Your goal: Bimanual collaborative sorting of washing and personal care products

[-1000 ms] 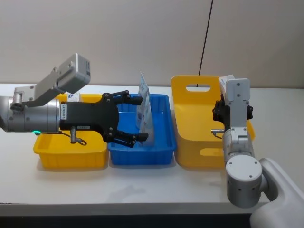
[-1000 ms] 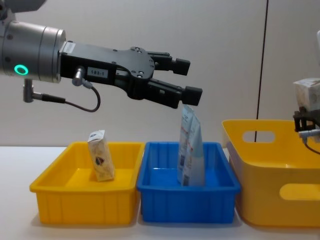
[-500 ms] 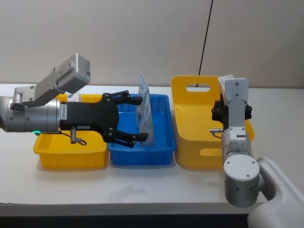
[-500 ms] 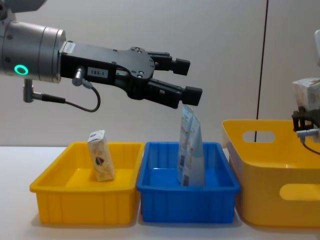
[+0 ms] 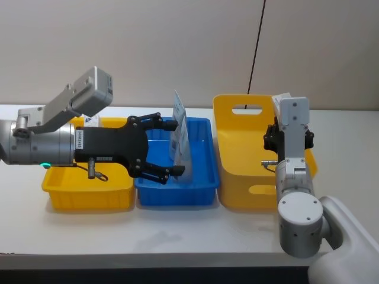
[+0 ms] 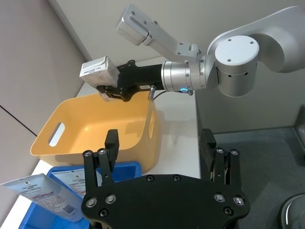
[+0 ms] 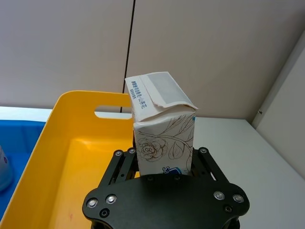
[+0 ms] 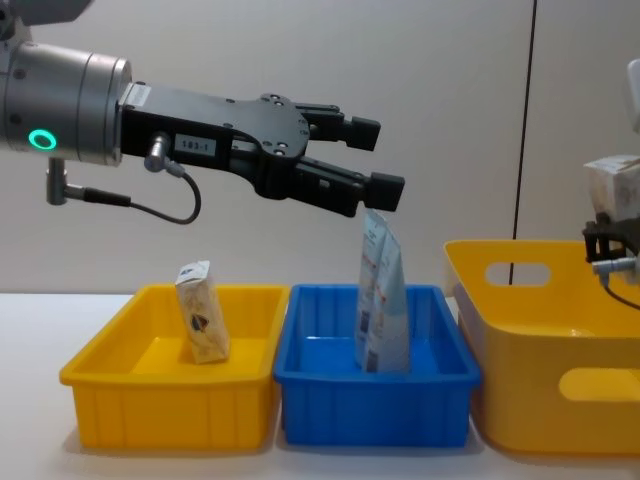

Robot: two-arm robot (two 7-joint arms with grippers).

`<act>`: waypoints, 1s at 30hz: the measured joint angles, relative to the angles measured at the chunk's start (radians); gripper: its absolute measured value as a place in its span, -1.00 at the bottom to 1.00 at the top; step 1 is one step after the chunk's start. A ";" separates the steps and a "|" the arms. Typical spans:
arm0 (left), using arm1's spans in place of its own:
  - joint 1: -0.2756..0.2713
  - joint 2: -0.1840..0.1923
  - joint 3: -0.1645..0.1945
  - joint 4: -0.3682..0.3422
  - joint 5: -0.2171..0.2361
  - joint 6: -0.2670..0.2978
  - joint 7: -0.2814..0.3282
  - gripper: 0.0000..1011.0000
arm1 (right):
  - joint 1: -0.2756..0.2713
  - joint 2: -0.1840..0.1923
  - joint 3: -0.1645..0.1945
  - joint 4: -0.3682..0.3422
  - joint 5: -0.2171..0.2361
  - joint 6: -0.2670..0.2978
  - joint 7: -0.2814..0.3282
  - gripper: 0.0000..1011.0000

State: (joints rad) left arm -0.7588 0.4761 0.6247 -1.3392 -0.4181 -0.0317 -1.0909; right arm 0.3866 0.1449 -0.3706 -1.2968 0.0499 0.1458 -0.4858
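Your right claw [image 7: 164, 162] is clamped low on the pack [image 7: 161, 125], held over the big bin [image 8: 520, 335]. The pack looks light, soft and crushable, so squeeze gently. Your left claw [image 8: 372, 157] hangs wide open above the pouches [image 8: 381, 300] standing in the blue bin [image 8: 375, 405]. They look limp and slick, best pinched near the top edge.
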 joint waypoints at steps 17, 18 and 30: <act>0.000 0.000 0.000 0.000 0.000 0.000 0.000 0.98 | 0.017 0.013 -0.028 0.001 0.032 -0.014 0.110 -0.30; 0.000 0.000 0.000 0.000 0.000 0.000 0.000 0.98 | 0.016 0.015 -0.029 0.000 0.034 -0.015 0.118 -0.30; 0.000 0.000 0.000 0.000 0.000 0.000 0.000 0.98 | 0.014 0.041 -0.032 -0.011 0.057 -0.023 0.210 -0.31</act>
State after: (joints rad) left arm -0.7588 0.4760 0.6248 -1.3392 -0.4180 -0.0317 -1.0909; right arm 0.4003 0.1862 -0.4030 -1.3075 0.1071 0.1223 -0.2760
